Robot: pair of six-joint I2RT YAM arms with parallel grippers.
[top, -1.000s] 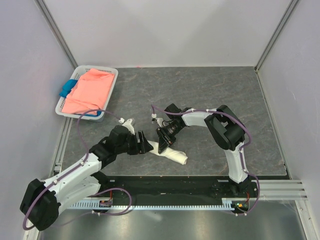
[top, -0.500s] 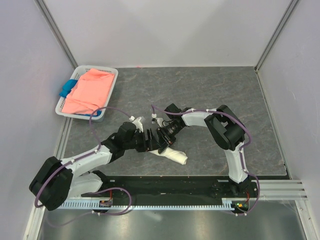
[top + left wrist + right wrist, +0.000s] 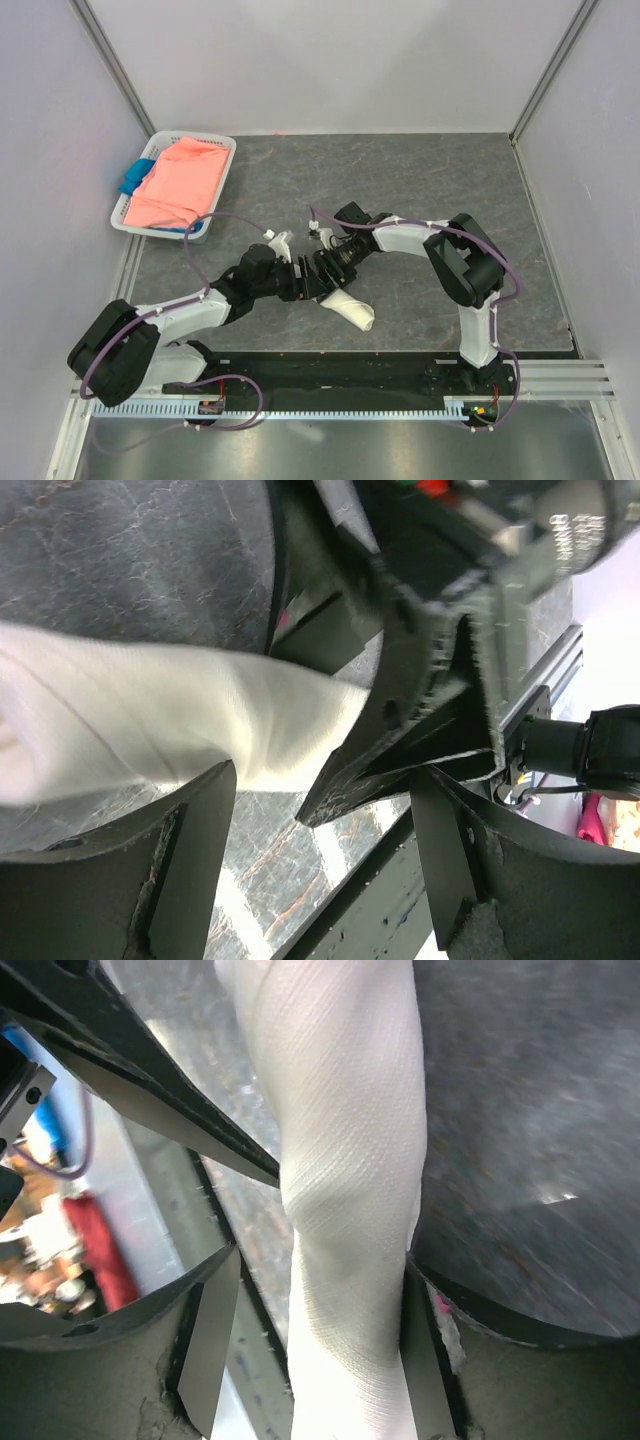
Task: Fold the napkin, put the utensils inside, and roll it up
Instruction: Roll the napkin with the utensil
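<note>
The off-white napkin (image 3: 351, 307) lies rolled into a short tube on the dark table, near the front middle. It also shows in the left wrist view (image 3: 150, 715) and in the right wrist view (image 3: 350, 1160). The spoon is hidden. My right gripper (image 3: 326, 281) is open at the roll's left end. In the right wrist view (image 3: 312, 1345) the roll runs between the jaws, touching the right finger and clear of the left one. My left gripper (image 3: 304, 286) is open and empty, close beside the right gripper's fingers (image 3: 420, 710), with the roll's end just beyond its jaws (image 3: 320, 830).
A white basket (image 3: 221, 150) at the back left holds a salmon-pink cloth (image 3: 178, 183) and a blue cloth (image 3: 134, 176). A black rail (image 3: 340, 372) runs along the table's near edge. Grey walls enclose the table on three sides.
My left arm has reached right until its gripper is against the right gripper at the roll's left end. The right gripper shifted slightly right. The napkin roll turned slightly.
</note>
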